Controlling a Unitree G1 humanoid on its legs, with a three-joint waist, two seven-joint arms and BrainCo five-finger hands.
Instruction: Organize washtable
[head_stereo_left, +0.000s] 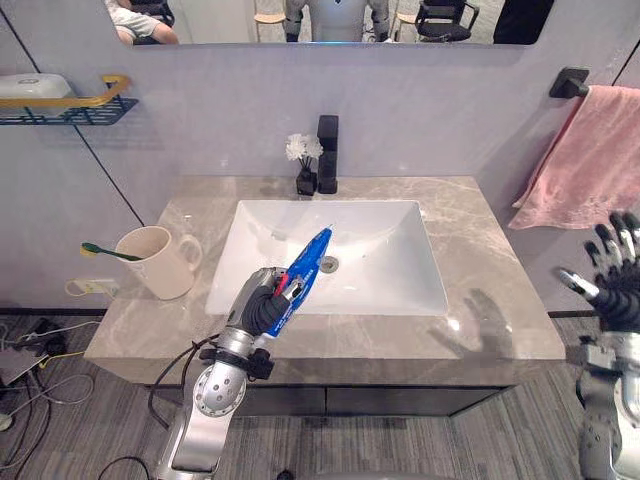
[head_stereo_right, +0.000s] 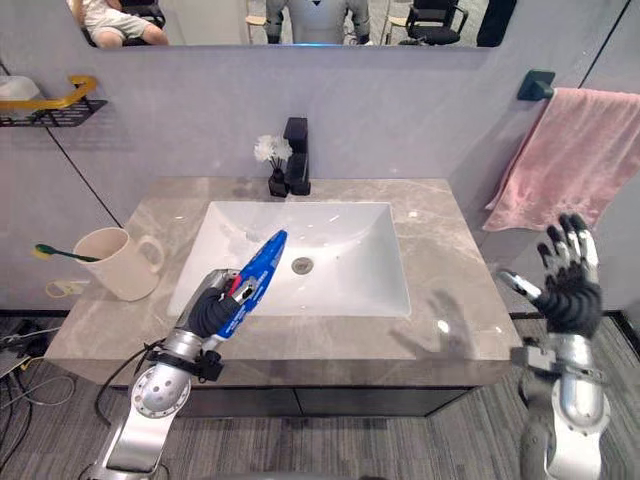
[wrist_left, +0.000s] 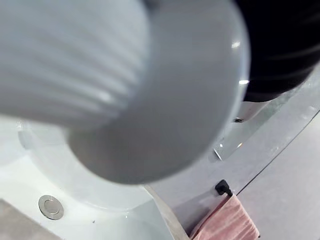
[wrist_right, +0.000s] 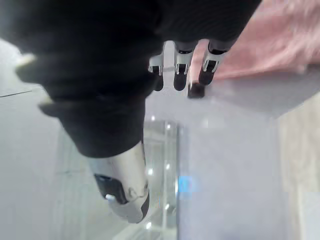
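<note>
Inspector: Status of the tube?

Assessor: Left robot hand is clenched round the blue toothpaste tube, which is held tilted above the basin's 7 o'clock rim. Right robot hand hangs spread and empty off the bench at 3 o'clock.

Inspector: Hazards?

Assessor: A slack grip could drop the tube into the basin. A swing toward the cup at 9 o'clock could tip it and its toothbrush. Print on the tube is illegible.

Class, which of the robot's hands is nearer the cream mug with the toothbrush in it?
Left. The left hand, curled round a blue tube, hangs at the sink's front edge, right of the mug; the right hand is raised open past the countertop's right end.
</note>
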